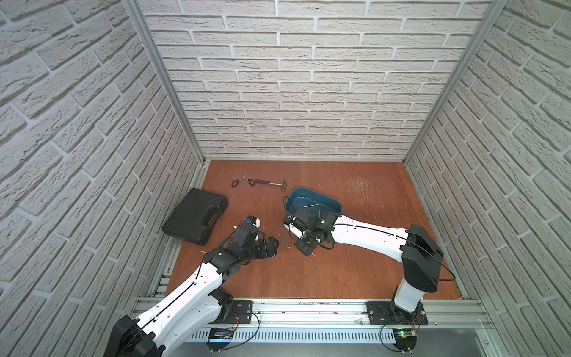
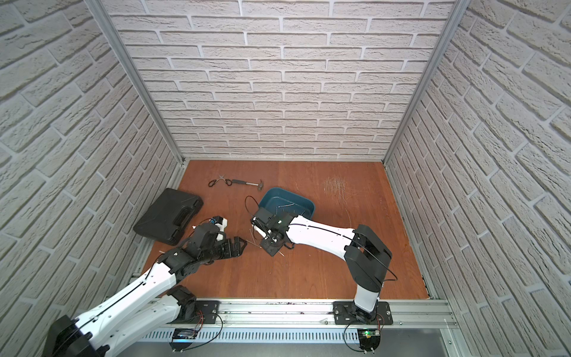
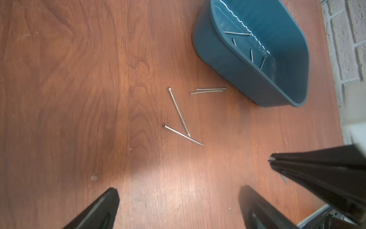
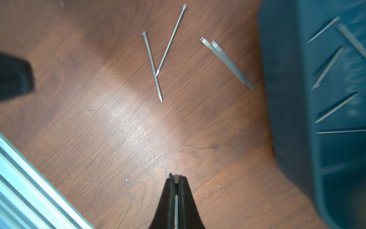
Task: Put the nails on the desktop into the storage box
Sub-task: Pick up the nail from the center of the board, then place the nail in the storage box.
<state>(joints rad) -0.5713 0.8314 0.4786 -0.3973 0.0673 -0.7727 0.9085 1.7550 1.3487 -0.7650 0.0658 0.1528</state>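
Teal storage box (image 3: 215, 57) already holds several nails (image 3: 237, 33). At least four loose nails (image 3: 179, 113) lie on the counter (image 3: 79, 99) near it, one pair just beside its wall. Meanwhile the right claw (image 4: 175, 177) pinches one more nail (image 4: 176, 206), and the left claw (image 3: 179, 189) gapes wide, empty. Perhaps half done.

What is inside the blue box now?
At least four nails lie on the box floor. The near wall hides part of that floor in the left wrist view, and the right arm covers its near side in both top views.

Storage box (image 4: 297, 99) blurred, cut off; nail (image 4: 176, 208) mostly hidden in R jaws.
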